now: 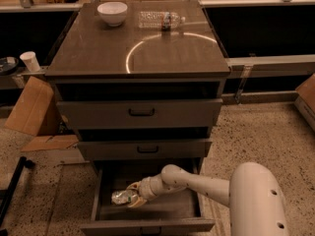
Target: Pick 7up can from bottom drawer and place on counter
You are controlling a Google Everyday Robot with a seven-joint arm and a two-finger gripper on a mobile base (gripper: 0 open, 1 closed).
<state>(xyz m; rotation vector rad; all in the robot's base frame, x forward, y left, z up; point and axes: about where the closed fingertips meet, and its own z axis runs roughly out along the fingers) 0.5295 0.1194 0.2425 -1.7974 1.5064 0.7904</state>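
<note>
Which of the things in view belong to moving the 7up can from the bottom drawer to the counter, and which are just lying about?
Part of the job:
7up can, held just off the bottom drawer's floor
counter
claw, holding the can

Just lying about:
white bowl and clear bottle on the counter
paper cup
cardboard on the floor

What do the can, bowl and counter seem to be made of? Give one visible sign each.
Can: thin metal, probably aluminium; shiny, silvery, crumpled. It is held in the gripper, just off the bottom drawer's floor. Bowl: likely glazed ceramic or plastic; smooth, opaque white. Counter: unclear, perhaps laminate or polished stone; glossy, mirrors a bright arc.
</note>
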